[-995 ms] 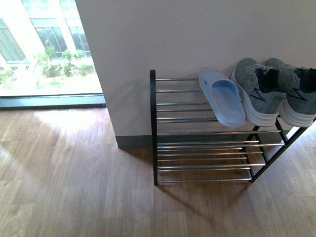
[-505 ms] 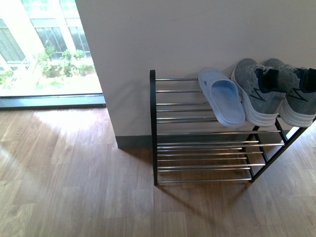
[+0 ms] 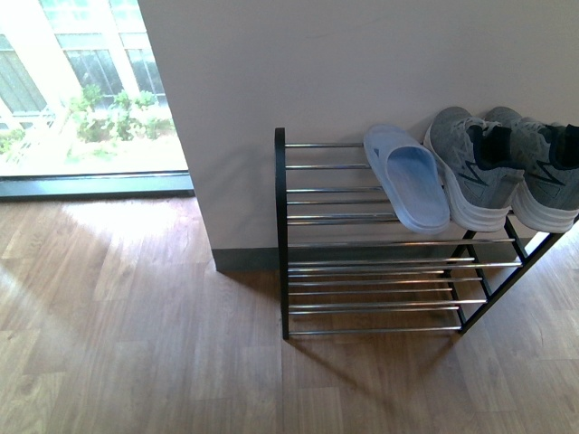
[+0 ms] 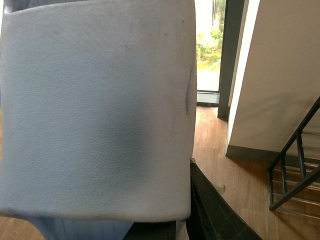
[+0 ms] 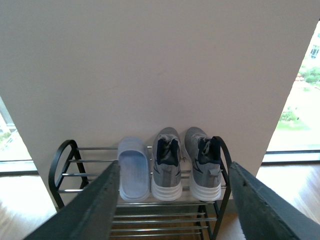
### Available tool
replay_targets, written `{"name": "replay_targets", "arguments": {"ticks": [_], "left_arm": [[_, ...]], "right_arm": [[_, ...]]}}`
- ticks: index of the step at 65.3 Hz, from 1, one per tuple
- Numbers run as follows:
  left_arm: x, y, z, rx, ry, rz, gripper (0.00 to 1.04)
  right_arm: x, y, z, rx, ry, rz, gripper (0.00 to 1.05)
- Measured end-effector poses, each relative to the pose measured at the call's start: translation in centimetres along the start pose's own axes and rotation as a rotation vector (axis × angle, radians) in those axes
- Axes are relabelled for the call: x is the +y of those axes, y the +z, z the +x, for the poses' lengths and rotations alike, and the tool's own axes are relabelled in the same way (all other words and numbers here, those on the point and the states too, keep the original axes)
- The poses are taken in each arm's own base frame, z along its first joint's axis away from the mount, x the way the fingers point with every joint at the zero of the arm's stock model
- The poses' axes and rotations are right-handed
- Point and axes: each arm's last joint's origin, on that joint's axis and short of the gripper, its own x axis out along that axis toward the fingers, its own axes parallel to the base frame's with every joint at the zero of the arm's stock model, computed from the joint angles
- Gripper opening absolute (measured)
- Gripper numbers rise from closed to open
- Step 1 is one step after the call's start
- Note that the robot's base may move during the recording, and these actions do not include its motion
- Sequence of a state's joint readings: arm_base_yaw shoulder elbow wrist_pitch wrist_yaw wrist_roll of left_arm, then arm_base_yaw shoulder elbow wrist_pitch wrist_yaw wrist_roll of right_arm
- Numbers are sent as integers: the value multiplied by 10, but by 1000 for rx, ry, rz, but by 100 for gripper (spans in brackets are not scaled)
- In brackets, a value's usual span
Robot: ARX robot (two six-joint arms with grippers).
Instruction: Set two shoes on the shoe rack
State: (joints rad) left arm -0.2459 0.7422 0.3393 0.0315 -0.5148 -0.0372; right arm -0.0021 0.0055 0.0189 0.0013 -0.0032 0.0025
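Note:
The shoe rack (image 3: 362, 262) stands against the white wall. On its top tier lie one pale blue foam slide (image 3: 407, 181) and, to its right, two grey sneakers (image 3: 470, 167) (image 3: 543, 176). A second pale blue slide (image 4: 95, 110) fills most of the left wrist view, with my left gripper (image 4: 160, 227) shut on it; one black finger (image 4: 215, 210) shows beside it. My right gripper (image 5: 172, 200) hangs open and empty in front of the rack (image 5: 65, 160), facing the slide (image 5: 134, 172) and sneakers (image 5: 166, 167). Neither arm shows in the front view.
Bare chrome bars (image 3: 326, 190) span the top tier left of the slide. The lower tiers (image 3: 371, 289) hold nothing. Wooden floor (image 3: 136, 316) spreads to the left and front. A large window (image 3: 81, 90) with a dark sill is at far left.

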Motion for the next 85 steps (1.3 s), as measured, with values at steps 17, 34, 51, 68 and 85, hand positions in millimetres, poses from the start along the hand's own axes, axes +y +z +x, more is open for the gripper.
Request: {"name": "replay_targets", "arguments": {"ticks": [17,34,51,68,85], "left_arm": [[0,0,0,-1,2,0,2],[-1,0,0,0,-11,2,2],[-9,4,14,53,-142,-79,2],[-70,35,93,122,-317,-162,2],[-140,7,186,310,-375,-155,2]], "right_arm": [[0,0,0,0,0,0,96],[0,0,0,1,-8,0,96],[0,0,0,0,-5,0,96],[0,0,0,0,-3,0,96],[0,0,0,0,-3,0,96]]}}
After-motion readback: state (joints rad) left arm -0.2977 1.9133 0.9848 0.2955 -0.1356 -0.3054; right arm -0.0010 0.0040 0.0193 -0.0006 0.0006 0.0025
